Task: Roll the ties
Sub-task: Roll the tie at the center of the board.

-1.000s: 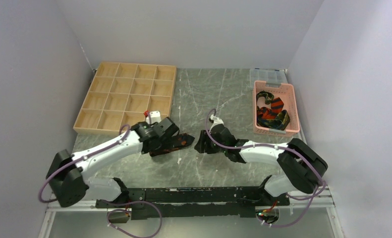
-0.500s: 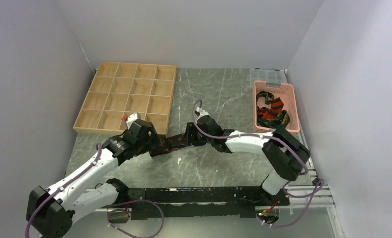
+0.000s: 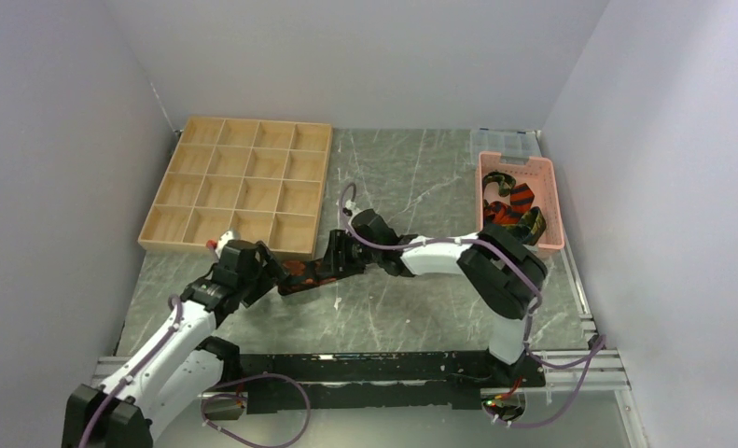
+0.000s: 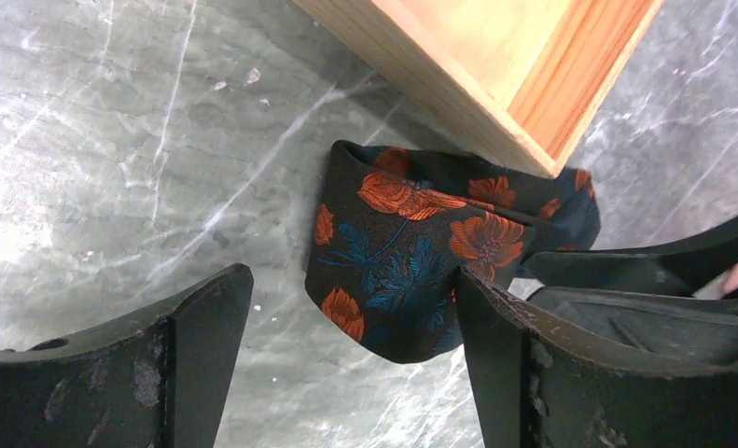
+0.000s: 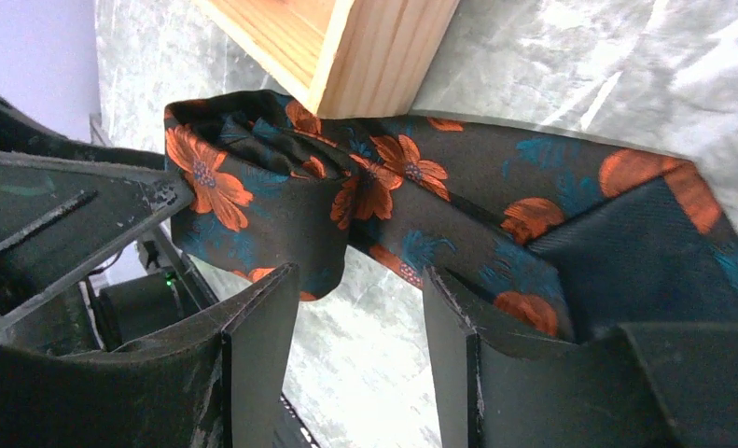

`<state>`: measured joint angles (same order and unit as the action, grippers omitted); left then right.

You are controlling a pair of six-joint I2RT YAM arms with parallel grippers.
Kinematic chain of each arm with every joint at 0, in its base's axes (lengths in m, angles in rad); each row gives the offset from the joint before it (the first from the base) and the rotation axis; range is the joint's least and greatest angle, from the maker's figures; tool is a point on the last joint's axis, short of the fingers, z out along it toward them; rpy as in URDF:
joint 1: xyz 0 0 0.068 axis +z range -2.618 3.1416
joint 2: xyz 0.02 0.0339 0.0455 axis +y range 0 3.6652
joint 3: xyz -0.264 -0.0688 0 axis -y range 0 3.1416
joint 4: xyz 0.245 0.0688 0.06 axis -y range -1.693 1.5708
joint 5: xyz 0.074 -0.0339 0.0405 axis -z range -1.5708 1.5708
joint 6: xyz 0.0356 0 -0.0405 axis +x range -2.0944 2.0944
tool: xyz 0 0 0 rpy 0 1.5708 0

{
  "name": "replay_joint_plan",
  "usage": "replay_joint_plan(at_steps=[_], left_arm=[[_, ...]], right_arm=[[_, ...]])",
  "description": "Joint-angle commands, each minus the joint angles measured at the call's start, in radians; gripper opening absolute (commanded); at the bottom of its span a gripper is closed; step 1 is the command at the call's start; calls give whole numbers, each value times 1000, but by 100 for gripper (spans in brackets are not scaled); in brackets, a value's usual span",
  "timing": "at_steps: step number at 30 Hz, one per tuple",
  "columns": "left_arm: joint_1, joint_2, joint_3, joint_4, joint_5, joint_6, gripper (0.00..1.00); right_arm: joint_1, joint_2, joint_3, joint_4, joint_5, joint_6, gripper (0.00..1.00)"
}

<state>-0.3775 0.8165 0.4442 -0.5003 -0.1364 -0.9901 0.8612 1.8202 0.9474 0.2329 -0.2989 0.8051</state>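
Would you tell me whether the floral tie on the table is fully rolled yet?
Partly rolled: in the right wrist view one end of the tie is coiled, the rest lies flat.

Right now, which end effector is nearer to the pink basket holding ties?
Right. The right end effector is left of the pink basket, past mid-table, at the floral tie; the left end effector sits further left, at the tie's other end.

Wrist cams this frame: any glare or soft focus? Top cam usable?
Left wrist: tie sharp, with glare washing out the table at the left edge. Right wrist: tie pattern crisp, table overexposed at top right. Top external: even light, no glare, but the tie is too small to resolve its pattern.
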Motion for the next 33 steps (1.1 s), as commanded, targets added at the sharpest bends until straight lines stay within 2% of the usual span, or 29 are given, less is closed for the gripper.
replay_joint_plan(at_steps=[1,7,17,24,33], left_arm=[[102,-49,-69,161,179,-8,86],[186,-71,-127,224,270,-11,85],[220,-209,-172,156,248,-10,85],[221,-331,-168,31,173,-3,86],[220,-362,-193,-39,106,-14,87]], right_arm=[[8,49,75,43,-80,33,57],[11,99,114,67,-112,56,58],[29,171,189,64,-122,65,57],[37,248,218,145,-170,113,46],[42,309,224,320,-231,188,39]])
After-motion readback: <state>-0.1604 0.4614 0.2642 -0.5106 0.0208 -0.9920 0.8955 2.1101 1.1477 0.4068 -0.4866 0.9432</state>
